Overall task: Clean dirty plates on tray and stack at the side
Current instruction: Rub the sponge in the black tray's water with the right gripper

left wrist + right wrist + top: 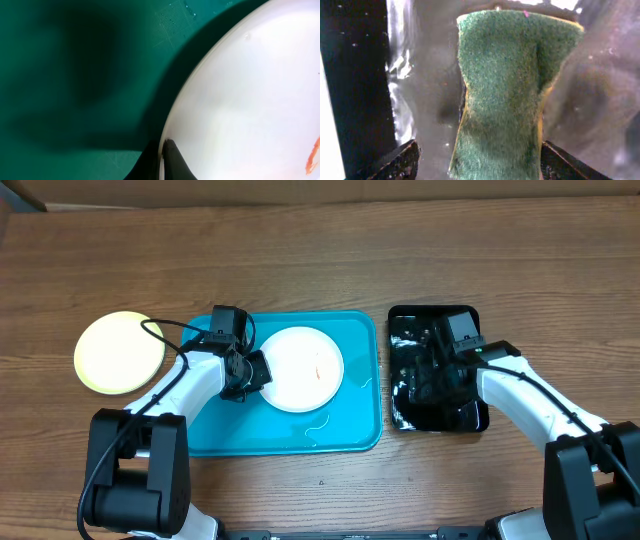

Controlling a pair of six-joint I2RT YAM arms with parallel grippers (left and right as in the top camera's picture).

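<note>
Robot lab bench staged as a washing-up station

A left arm (pixel 185 385) and a right arm (pixel 520 390), white and black with loose cables, are mounted at the edge of a plain wood-grain table (pixel 320 250). Kitchen things sit straight on the tabletop: a cyan tray (pixel 350 425) holding a white plate (pixel 300 370), a pale yellow-green plate (pixel 120 352) beside it, and a wet glossy black tray (pixel 412 320) with a green scouring sponge (pixel 505 85).

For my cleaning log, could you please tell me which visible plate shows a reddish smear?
The white plate on the blue tray, gripped by the left tool; the yellow-green plate beside it looks clean.
</note>
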